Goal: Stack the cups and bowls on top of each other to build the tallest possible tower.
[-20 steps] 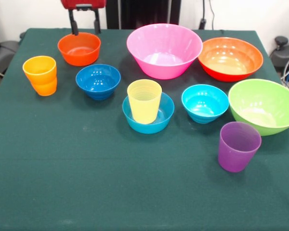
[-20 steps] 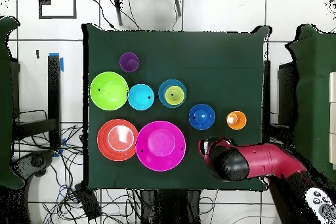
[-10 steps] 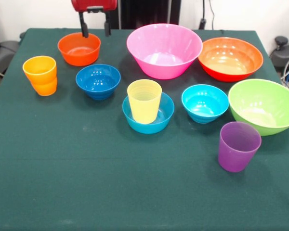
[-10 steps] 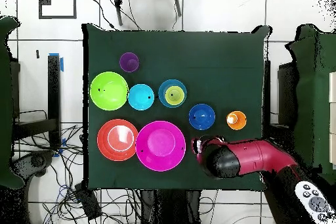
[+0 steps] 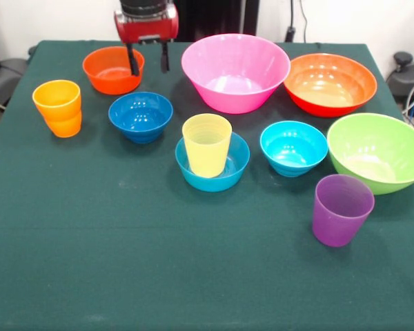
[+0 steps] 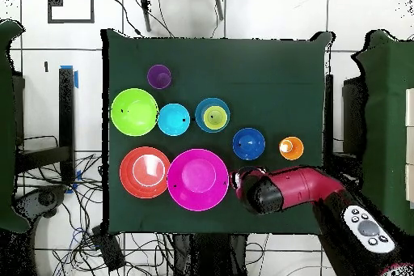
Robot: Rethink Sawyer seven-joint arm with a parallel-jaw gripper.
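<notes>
My gripper hangs open and empty at the far side of the table, its fingers straddling the right rim of the small orange-red bowl. Just in front of it sits the dark blue bowl. The yellow cup stands upright in the mid-blue bowl, forming the tower at the centre. The orange cup is at the left and the purple cup at the right front. In the overhead view the red arm covers the small orange-red bowl.
The pink bowl stands right beside the gripper, with the large orange-red bowl further along. The cyan bowl and lime green bowl sit at the right. The green table is bare along its front.
The gripper has moved rightward and come down, from behind the small orange-red bowl to that bowl's right rim. No cup or bowl has moved.
</notes>
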